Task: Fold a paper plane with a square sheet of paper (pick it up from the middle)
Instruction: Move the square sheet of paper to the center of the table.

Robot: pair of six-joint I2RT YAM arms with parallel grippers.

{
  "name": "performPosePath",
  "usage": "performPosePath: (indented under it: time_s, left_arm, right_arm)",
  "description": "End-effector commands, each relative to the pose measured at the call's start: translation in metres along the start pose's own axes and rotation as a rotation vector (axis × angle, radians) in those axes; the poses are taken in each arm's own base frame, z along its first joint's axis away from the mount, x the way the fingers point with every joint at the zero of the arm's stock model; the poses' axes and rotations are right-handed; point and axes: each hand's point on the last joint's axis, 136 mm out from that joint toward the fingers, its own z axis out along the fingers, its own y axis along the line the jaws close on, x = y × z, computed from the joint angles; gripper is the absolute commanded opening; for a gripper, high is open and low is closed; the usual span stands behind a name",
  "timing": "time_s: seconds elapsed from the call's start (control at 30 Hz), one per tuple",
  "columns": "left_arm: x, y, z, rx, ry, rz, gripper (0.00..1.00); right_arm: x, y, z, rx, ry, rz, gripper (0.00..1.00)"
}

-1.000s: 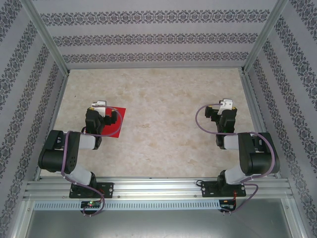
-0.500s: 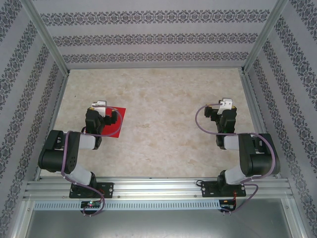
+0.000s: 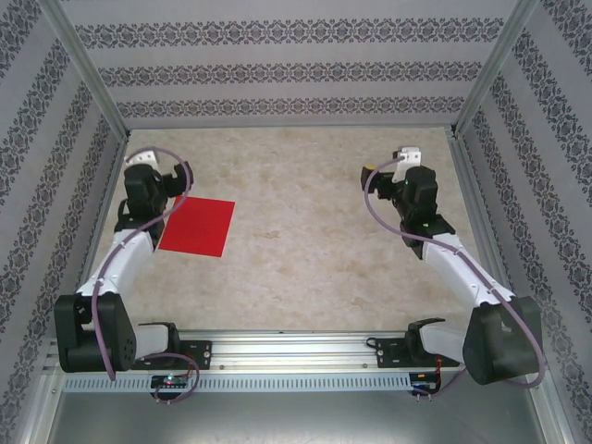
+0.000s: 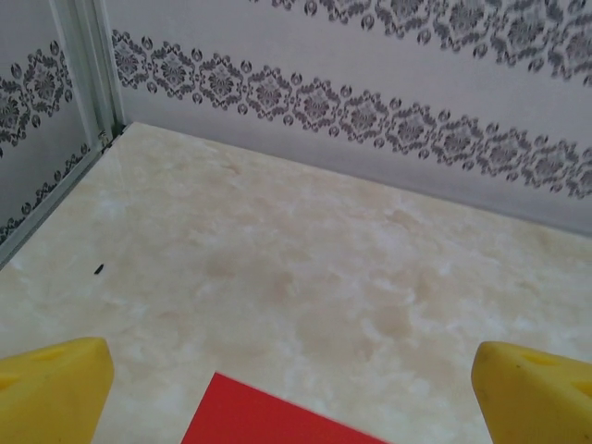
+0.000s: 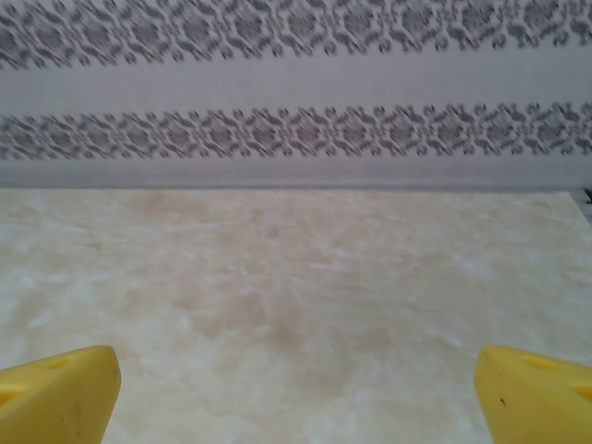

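The square sheet of paper (image 3: 196,227) is bright red and lies flat and unfolded on the left side of the marble-look table (image 3: 305,240). My left gripper (image 3: 148,185) hovers just beyond the sheet's far-left corner, off the paper. In the left wrist view one corner of the sheet (image 4: 259,421) pokes in at the bottom, and my left gripper (image 4: 294,384) is open with nothing between its yellow fingertips (image 4: 55,384). My right gripper (image 3: 398,180) hangs over bare table at the far right. It too is open and empty (image 5: 298,393). There is no paper plane yet.
Patterned walls (image 3: 296,69) and aluminium posts (image 3: 88,74) close in the table on three sides. A metal rail (image 3: 296,351) carrying the arm bases runs along the near edge. A tiny dark speck (image 4: 98,269) lies on the table near the left wall.
Both arms have stretched out from their folded posture. The left gripper moved off the sheet toward the far left, uncovering it. The right gripper moved farther out. Both stayed open.
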Motion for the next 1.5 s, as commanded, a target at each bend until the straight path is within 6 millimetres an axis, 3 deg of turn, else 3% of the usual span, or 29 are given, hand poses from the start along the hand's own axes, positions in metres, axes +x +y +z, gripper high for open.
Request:
performPosePath:
  time_s: [0.0,0.03,0.1,0.27,0.4,0.67,0.87,1.07,1.47]
  left_arm:
    - [0.063,-0.001,-0.006,0.021,0.306,-0.171,1.0]
    - [0.069,-0.006,-0.005,0.048,0.325,-0.208,1.0]
    - [0.085,-0.011,-0.003,0.077,0.374,-0.274,1.0]
    - [0.12,-0.034,0.006,0.212,0.522,-0.34,1.0]
    - [0.147,-0.035,0.013,0.196,0.61,-0.348,1.0]
    - [0.195,-0.049,0.03,0.22,0.776,-0.301,1.0]
    - [0.219,-0.056,0.043,0.216,0.887,-0.252,1.0]
    - [0.242,-0.063,0.036,0.196,0.926,-0.271,1.0]
    - [0.286,-0.085,0.006,0.16,1.026,-0.266,1.0]
  right_arm:
    - [0.005,0.002,-0.01,0.015,0.152,0.283,0.98]
    - [0.005,0.007,-0.013,0.0,0.193,0.387,0.98]
    - [0.003,0.041,-0.015,-0.227,0.263,0.398,0.98]
    - [0.022,0.085,-0.004,-0.463,0.405,0.582,0.98]
    - [0.039,0.107,-0.002,-0.426,0.46,0.504,0.98]
    - [0.069,0.115,-0.001,-0.317,0.525,0.459,0.98]
    - [0.108,0.117,0.009,-0.278,0.638,0.466,0.98]
    - [0.124,0.119,0.008,-0.249,0.661,0.442,0.98]
    - [0.146,0.099,-0.01,-0.178,0.672,0.402,0.98]
